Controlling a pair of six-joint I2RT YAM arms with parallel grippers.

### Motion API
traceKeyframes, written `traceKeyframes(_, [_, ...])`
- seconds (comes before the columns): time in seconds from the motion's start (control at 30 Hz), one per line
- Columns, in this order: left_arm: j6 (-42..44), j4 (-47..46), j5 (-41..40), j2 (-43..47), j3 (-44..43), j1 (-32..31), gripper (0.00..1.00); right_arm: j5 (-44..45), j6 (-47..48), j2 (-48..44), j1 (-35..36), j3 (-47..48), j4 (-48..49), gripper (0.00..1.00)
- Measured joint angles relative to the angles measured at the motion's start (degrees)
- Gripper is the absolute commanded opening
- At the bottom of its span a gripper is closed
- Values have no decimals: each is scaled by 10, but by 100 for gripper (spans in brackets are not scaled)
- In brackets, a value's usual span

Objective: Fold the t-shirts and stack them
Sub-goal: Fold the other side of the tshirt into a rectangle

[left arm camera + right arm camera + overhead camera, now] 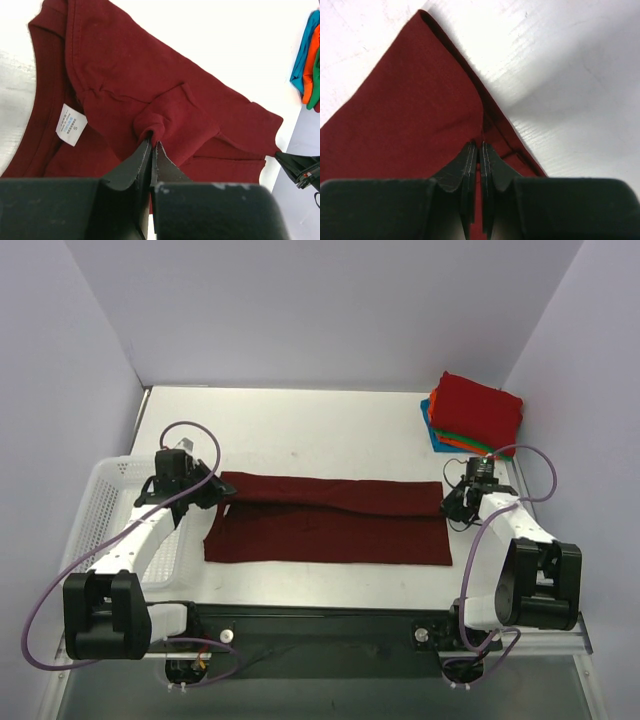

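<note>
A dark maroon t-shirt [330,520] lies across the middle of the table, its far long edge turned over toward the front. My left gripper [205,490] is at its left end, near the collar. In the left wrist view its jaws [152,142] are shut on a bunched pinch of maroon cloth, with the white neck label [71,124] to the left. My right gripper [456,502] is at the shirt's right end. Its jaws [481,146] are shut on the folded maroon edge [445,75]. A stack of folded t-shirts [475,412], red on top over orange, green and blue, sits at the back right.
A white mesh basket [105,505] stands at the table's left edge, beside the left arm. Grey walls close in the table on the left, back and right. The folded stack [310,60] also shows at the right edge of the left wrist view.
</note>
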State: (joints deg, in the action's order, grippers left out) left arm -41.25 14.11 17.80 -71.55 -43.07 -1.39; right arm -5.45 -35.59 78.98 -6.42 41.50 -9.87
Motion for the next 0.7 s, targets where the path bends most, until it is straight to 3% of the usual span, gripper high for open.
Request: traceKeyframes(0.7, [0,-3,-9,18,54,0,0,-2,5,-9,-7,-36,17,0])
